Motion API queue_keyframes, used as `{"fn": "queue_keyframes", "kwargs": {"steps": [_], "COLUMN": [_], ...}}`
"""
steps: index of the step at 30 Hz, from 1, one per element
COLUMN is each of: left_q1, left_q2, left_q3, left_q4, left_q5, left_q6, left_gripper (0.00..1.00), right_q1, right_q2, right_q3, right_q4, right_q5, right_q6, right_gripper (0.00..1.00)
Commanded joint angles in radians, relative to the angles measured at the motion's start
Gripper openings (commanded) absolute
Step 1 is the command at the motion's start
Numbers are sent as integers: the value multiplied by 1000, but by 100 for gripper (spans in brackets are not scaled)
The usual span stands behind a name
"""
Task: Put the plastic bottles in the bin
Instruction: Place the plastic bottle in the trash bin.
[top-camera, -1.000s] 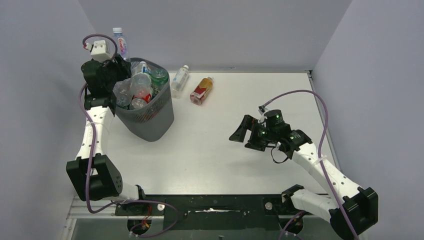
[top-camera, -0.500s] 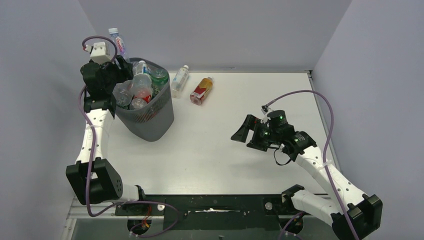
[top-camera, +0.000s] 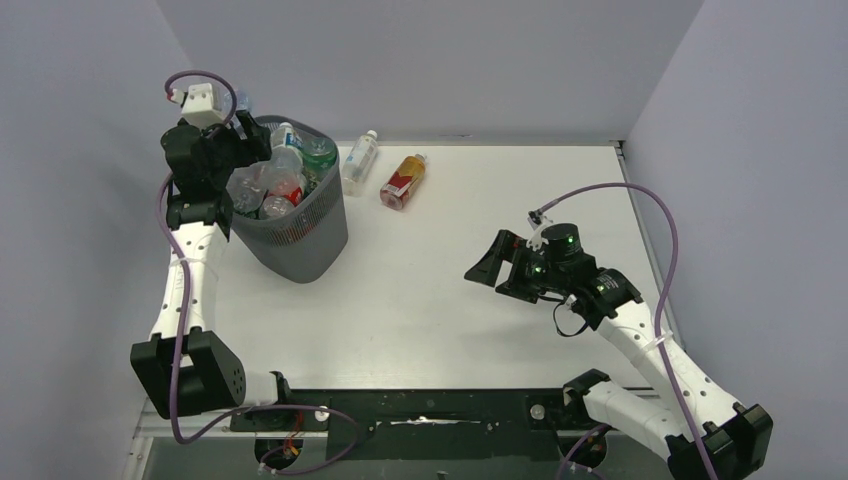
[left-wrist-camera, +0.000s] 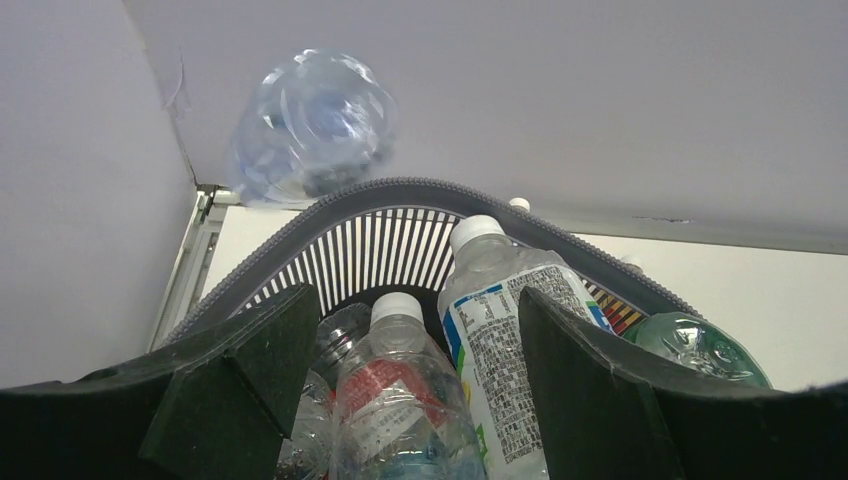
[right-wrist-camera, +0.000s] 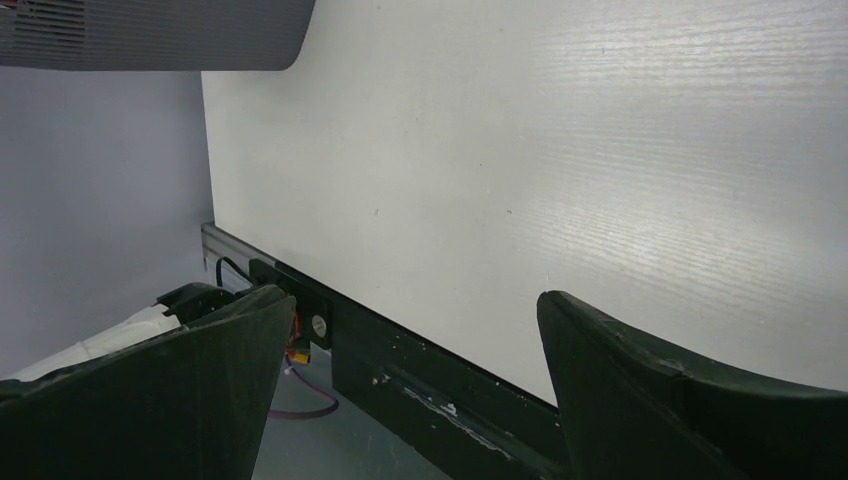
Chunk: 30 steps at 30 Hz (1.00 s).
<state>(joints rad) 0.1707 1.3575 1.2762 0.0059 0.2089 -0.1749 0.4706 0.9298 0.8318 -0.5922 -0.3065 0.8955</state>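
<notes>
Left wrist view: left fingers spread over heaped bin, evidently to release the blurred clear bottle beyond its rim; right fingers spread, empty.

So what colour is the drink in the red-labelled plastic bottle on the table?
Amber orange; the red-labelled plastic bottle shows best in the top external view.

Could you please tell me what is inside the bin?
The bin is heaped with plastic bottles, among them a red-labelled bottle and a green bottle. Anything beneath the top layer is covered.
</notes>
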Motion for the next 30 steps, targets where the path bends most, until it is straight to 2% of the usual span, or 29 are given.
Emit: {"fn": "queue_keyframes", "kwargs": {"steps": [1,21,30], "left_q1": [-6,-18,-20], "left_q2": [-37,-71,-71], "left_q3": [74,123,260], "left_q4": [-2,-96,-234], "left_q5": [-15,-46,-64], "left_q6": [-9,0,-1], "left_gripper": [73,76,77], "right_q1": [-6,-7,-7], "right_q2": [-9,-32,-9], "right_q3": [15,10,48], "right_q4": [25,16,0], "right_q5": [6,-14,-35], "right_q6": [-26,-57,-84], "right_gripper": [98,98,98]}}
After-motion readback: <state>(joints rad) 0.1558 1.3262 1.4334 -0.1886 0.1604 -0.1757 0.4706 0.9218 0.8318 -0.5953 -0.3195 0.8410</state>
